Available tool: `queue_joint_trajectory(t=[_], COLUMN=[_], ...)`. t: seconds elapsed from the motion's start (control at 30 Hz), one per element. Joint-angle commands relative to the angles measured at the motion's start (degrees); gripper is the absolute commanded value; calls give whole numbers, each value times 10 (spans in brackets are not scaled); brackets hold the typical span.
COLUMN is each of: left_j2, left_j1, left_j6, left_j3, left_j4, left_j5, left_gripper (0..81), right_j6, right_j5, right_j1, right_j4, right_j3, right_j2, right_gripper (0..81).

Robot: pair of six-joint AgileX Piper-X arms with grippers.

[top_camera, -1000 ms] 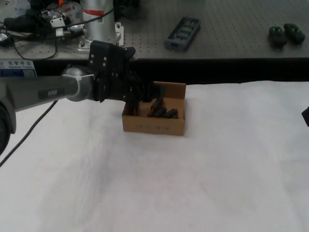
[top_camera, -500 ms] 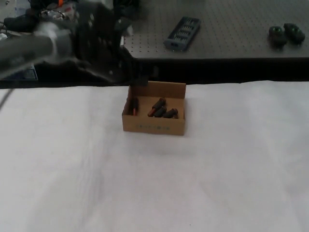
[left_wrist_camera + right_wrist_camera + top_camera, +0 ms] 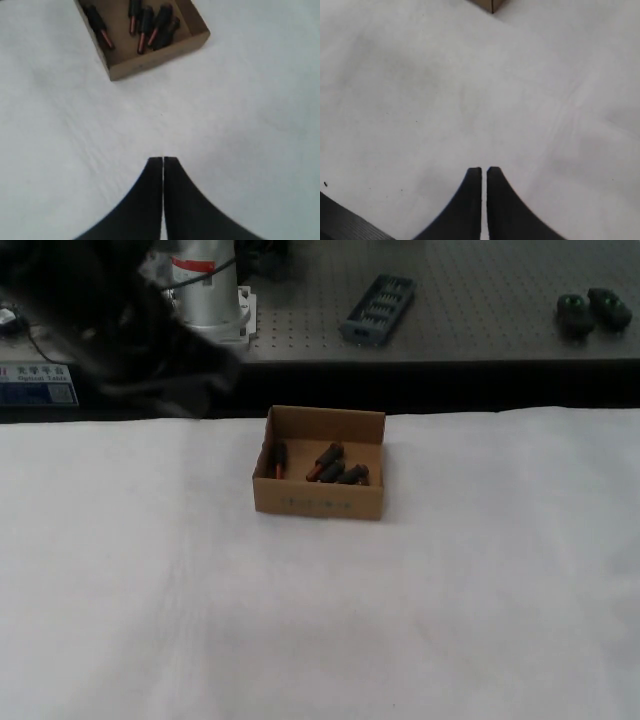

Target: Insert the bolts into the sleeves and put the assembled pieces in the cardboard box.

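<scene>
The cardboard box stands on the white cloth near the far middle of the bench. Inside lie several black sleeves with red bolt ends; one piece lies apart by the box's left wall. In the left wrist view the box and its assembled pieces lie beyond my left gripper, which is shut and holds nothing. A blurred dark arm hangs at the far left, away from the box. My right gripper is shut over bare cloth, with a box corner just visible far off.
A grey perforated table behind the cloth carries a blue rack, two dark green parts and a silver cylinder with cables. White cloth covers the bench on all sides of the box.
The arm that was at the box's left side has pulled up and away to the far left. The box holds the same pieces, with one now lying by the left wall.
</scene>
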Motion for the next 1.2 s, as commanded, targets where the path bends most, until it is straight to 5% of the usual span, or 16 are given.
queue_joint_trajectory(t=[0.0,0.3,0.57,0.73,1.17], left_j2=[-110,-379,-521,-555,-556], left_j1=[0,-1,-1,-1,-1], left_j6=[-2,-118,-284,-358,-360], left_j3=[139,495,706,787,862], left_j4=[-16,-176,-276,-316,-319], left_j5=[12,122,134,134,134], left_gripper=[6,6,6,6,6], right_j6=[21,185,376,424,508], right_j5=[-3,-39,-79,-89,-83], right_j1=[-3,-3,-3,-3,-3], right_j4=[2,-83,-229,-293,-387], right_j3=[1,184,400,487,614], right_j2=[-23,-141,-270,-314,-317], right_gripper=[28,28,28,28,28])
